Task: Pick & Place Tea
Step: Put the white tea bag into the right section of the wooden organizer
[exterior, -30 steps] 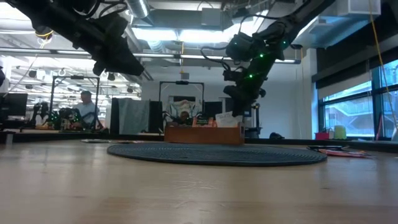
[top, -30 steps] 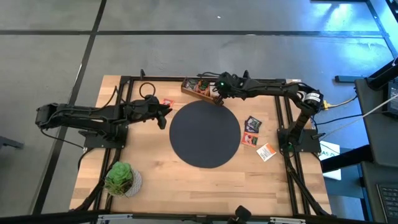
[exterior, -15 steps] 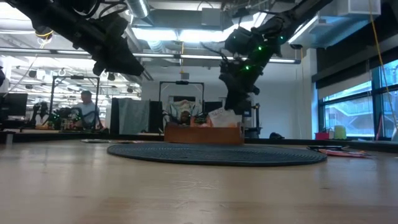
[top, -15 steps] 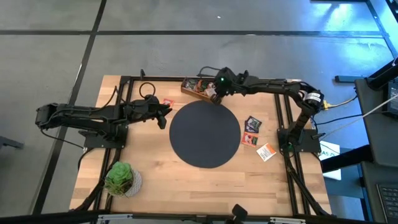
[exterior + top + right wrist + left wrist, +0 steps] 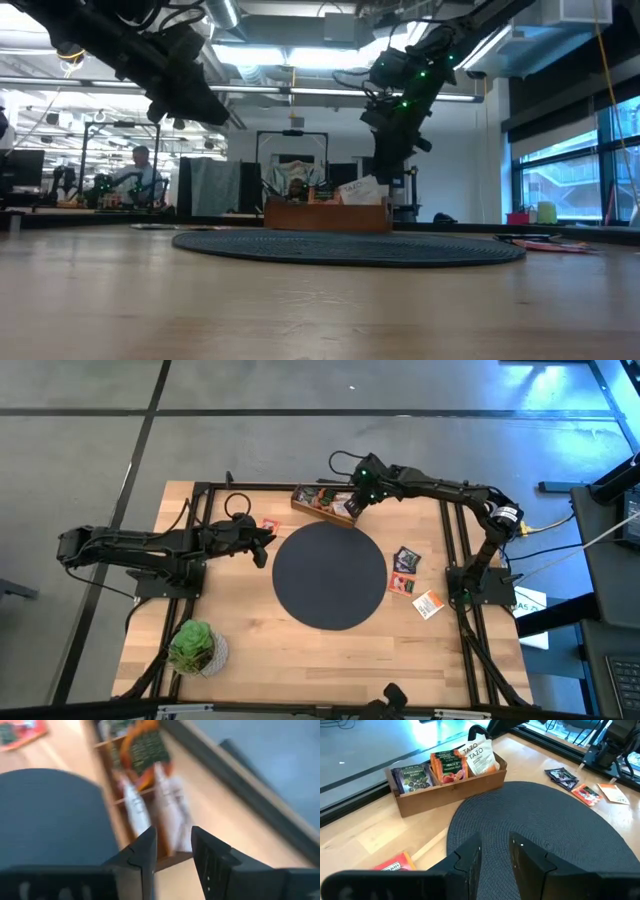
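Right gripper [image 5: 356, 499] fingers apart, empty, above the wooden box [image 5: 322, 503] end where a white tea packet [image 5: 480, 756] leans. Four packets [image 5: 404, 559] right of the black mat [image 5: 329, 575], one [image 5: 268, 526] left. Left gripper [image 5: 268, 543] hovering, parted, empty.

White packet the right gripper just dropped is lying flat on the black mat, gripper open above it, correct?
Not on the mat. The white packet stands in the wooden box beside the mat, as the left wrist view shows. The right gripper is open above it.
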